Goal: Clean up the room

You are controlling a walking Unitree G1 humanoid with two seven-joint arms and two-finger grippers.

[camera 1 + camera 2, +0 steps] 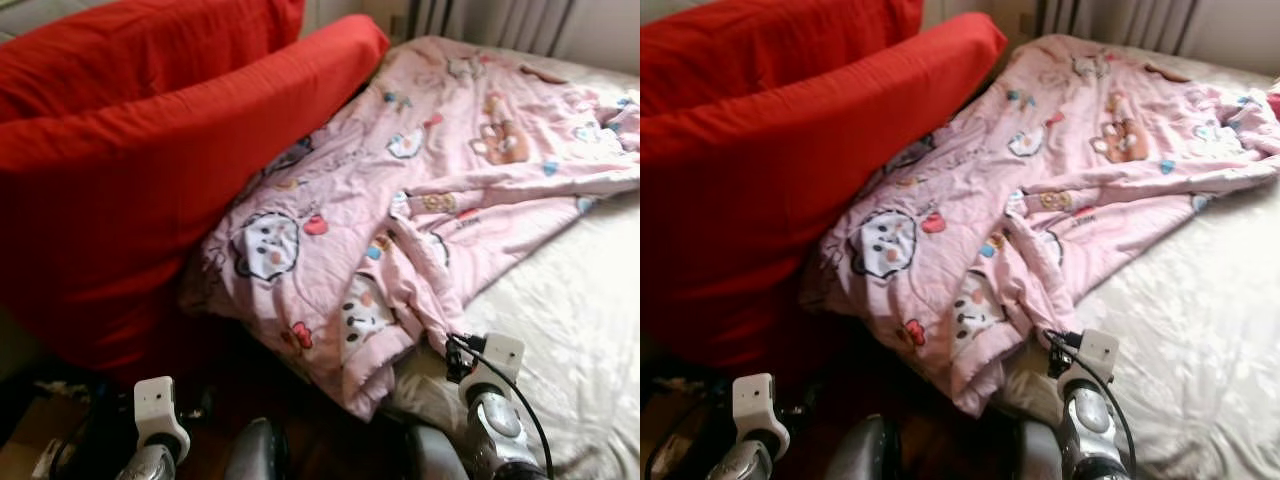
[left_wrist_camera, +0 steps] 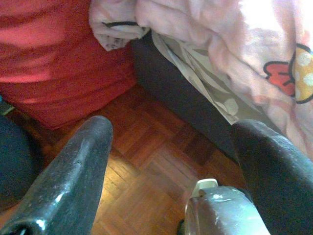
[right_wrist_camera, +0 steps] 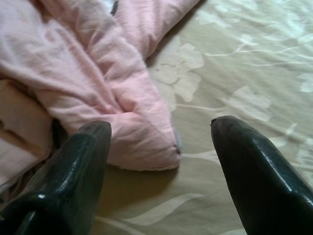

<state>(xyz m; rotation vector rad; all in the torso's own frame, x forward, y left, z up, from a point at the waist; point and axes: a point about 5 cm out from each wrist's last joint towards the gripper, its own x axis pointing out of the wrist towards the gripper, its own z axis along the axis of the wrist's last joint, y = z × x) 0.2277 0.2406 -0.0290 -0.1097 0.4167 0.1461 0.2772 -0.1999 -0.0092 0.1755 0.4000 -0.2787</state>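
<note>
A crumpled pink blanket with cartoon prints lies across the bed, one corner hanging over the near edge. Two big red pillows lean against its left side. My right gripper is open just above the cream bedsheet, its fingers flanking a folded pink blanket corner. The right wrist sits at the bed's near edge. My left gripper is open and empty, hanging low over the wooden floor beside the bed; its wrist is below the red pillows.
The cream floral sheet covers the bed's right half. A dark bed base edges the parquet floor. Curtains hang behind the bed. Dark clutter lies on the floor at lower left.
</note>
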